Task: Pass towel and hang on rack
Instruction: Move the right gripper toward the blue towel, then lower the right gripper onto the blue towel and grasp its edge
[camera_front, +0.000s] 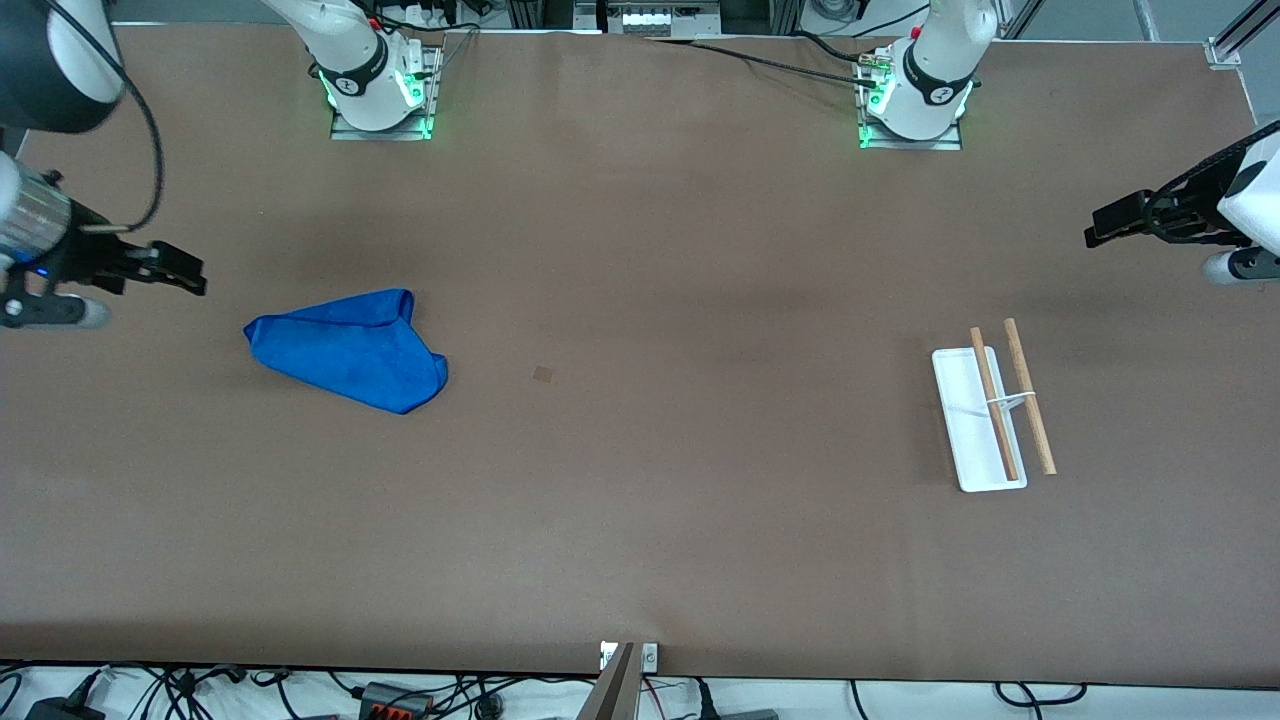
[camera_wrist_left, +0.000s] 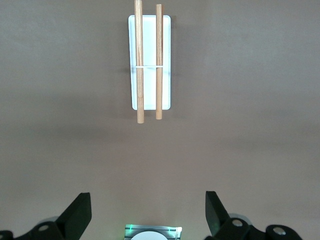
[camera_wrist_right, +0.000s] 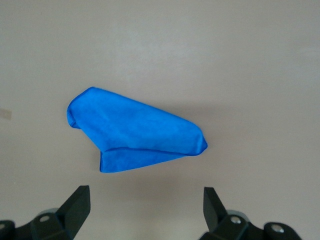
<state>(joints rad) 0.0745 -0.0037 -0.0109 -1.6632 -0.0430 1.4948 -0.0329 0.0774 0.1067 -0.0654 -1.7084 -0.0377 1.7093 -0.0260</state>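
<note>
The royal-blue towel lies crumpled on the brown table toward the right arm's end; it also shows in the right wrist view. The rack stands toward the left arm's end, with a white base and two wooden rods; it also shows in the left wrist view. My right gripper is open and empty, held above the table beside the towel. My left gripper is open and empty, held above the table's end, apart from the rack.
The two arm bases stand along the table's edge farthest from the front camera. A small brown mark sits mid-table. Cables hang below the edge nearest the front camera.
</note>
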